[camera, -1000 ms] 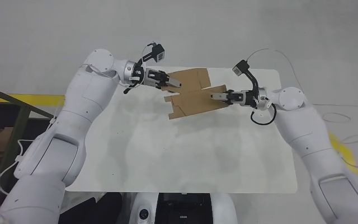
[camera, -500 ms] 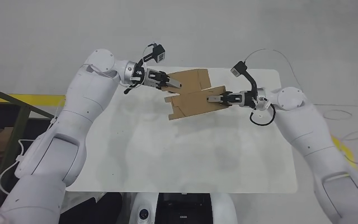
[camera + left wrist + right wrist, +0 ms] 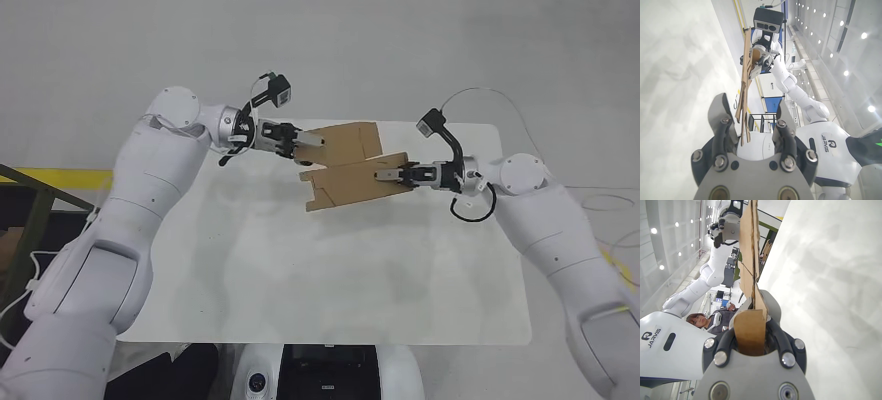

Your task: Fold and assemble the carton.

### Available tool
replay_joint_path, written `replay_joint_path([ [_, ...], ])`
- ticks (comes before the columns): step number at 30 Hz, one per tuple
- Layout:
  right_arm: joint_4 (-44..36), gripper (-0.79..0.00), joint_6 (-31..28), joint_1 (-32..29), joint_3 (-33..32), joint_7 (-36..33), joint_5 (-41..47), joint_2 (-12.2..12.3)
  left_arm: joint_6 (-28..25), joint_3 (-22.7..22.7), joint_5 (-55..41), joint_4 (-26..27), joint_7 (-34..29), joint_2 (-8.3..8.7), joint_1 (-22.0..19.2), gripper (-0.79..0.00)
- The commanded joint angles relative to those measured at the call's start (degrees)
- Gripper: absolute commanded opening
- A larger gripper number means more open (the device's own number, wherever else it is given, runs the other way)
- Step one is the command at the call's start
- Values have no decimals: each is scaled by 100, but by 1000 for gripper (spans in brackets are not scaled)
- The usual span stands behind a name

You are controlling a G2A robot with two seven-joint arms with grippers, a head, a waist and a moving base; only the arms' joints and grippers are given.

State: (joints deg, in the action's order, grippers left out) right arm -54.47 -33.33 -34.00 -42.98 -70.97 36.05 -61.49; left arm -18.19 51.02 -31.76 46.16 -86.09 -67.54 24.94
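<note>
Left fingers (image 3: 723, 111): grey metal pads on black links, spread wide. The thin lower edge of the carton runs into the gap between them, nearer one pad than the other. Whether it touches that pad I cannot tell, and nothing is pinched.
Right fingers (image 3: 772, 306): the same grey metal, drawn together on a carton flap. A rounded tab of the board sticks back over the knuckles.
Left gripper (image 3: 312, 143): at the carton's far left corner, over the table's far edge.
Right gripper (image 3: 385, 174): at the carton's right end, facing the left one across the board.
Carton (image 3: 350, 170): brown corrugated board – a flattened blank of two overlapping panels, with notched flaps and rough, frayed cut edges. From each wrist it appears edge-on, thin and slightly bowed, with the fluting showing. It spans the space between the two grippers over the far part of the table, slanting from near left to far right, and in the wrist views it stands off the tabletop.
Table (image 3: 300, 290): white, smooth and matt, with rounded corners – faintly smudged grey.
</note>
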Motion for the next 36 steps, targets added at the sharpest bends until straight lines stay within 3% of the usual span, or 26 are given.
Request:
replay_joint_path([
  [1, 35, -785, -13, 9, 6, 13, 10, 8, -3, 66, -2, 57, 3, 33, 36, 0],
  [24, 444, -785, -55, 184, 265, 55, -133, -100, 213, 544, 10, 919, -97, 260, 390, 0],
  [36, 431, -785, -43, 191, 357, 44, -75, -174, 351, 495, 91, 1003, 150, 237, 381, 0],
])
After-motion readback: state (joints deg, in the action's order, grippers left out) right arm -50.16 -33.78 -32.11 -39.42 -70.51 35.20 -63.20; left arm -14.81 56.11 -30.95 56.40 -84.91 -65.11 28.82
